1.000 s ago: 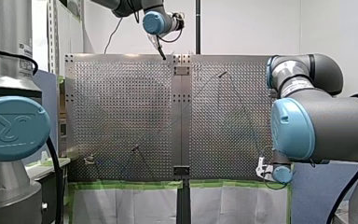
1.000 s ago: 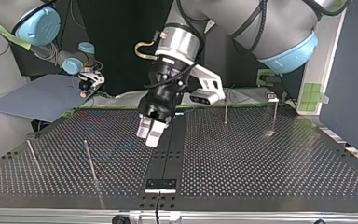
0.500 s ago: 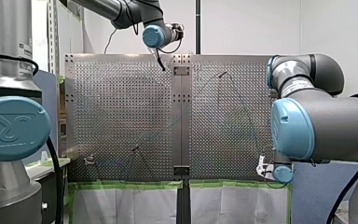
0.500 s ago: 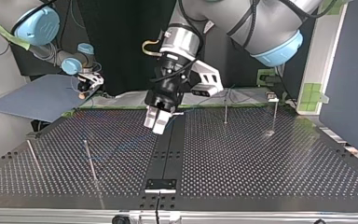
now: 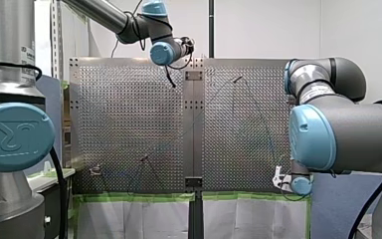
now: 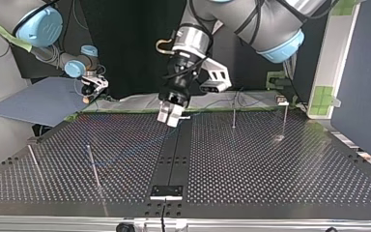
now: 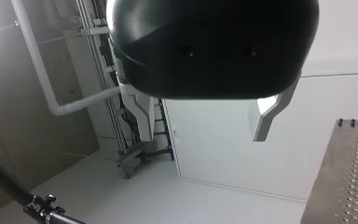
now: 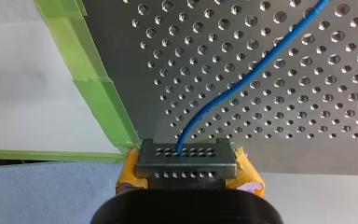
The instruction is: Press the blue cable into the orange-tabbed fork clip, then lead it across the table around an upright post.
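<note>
1. Above the table's (image 6: 270, 164) middle seam, toward its far edge in the front view, my left gripper (image 6: 169, 118) hangs clear of the surface, tilted a little
2. Its fingers (image 7: 265, 121) stand apart in the left wrist view, with nothing between them
3. At the table's near right corner in the front view, my right gripper (image 8: 185, 156) sits just off the edge, beside the green tape (image 8: 98, 88)
4. Its yellow pads (image 8: 248, 176) stand on either side of a dark metal block that meets the blue cable (image 8: 251, 77), which enters between the fingertips
5. From there the cable curves away over the perforated surface
6. Faint in the top view, the cable seems to pass at the left, near a thin upright post (image 6: 93, 166)
7. A second post (image 6: 34, 162) leans further left in that view, and two more (image 6: 234, 113) stand at the right, well apart from both grippers
</note>
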Available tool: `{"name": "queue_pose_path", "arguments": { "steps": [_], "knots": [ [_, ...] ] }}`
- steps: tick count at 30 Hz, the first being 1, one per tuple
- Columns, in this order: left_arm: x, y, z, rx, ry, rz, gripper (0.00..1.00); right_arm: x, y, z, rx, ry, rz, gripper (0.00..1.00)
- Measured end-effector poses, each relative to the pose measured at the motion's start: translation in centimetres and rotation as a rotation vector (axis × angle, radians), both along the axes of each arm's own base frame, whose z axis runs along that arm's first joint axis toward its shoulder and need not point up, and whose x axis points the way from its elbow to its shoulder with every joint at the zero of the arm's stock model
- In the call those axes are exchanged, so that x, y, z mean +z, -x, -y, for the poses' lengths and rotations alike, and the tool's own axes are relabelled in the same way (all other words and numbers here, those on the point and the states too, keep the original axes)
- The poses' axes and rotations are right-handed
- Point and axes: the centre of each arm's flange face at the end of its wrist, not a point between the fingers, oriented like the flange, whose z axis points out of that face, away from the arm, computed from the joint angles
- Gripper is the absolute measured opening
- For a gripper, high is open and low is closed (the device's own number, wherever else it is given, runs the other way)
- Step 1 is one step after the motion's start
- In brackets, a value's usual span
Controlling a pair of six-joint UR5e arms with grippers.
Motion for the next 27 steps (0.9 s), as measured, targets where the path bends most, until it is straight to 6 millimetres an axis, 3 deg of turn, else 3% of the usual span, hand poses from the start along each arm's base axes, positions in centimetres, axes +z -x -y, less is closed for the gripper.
{"name": "queue_pose_path", "arguments": {
  "steps": [5,13,27],
  "knots": [
    [-2.0,0.0,-0.2,0.024,0.011,-0.018,1.00,0.0,-0.1,0.0,0.002,-0.001,0.000,0.00],
    [-7.0,0.0,-1.0,0.084,-0.010,-0.091,1.00,0.0,-0.3,-0.1,0.004,-0.002,-0.001,0.00],
    [-13.1,2.2,-2.8,0.110,-0.091,-0.190,1.00,0.0,-0.5,-0.2,0.008,-0.004,-0.001,0.00]
  ]
}}
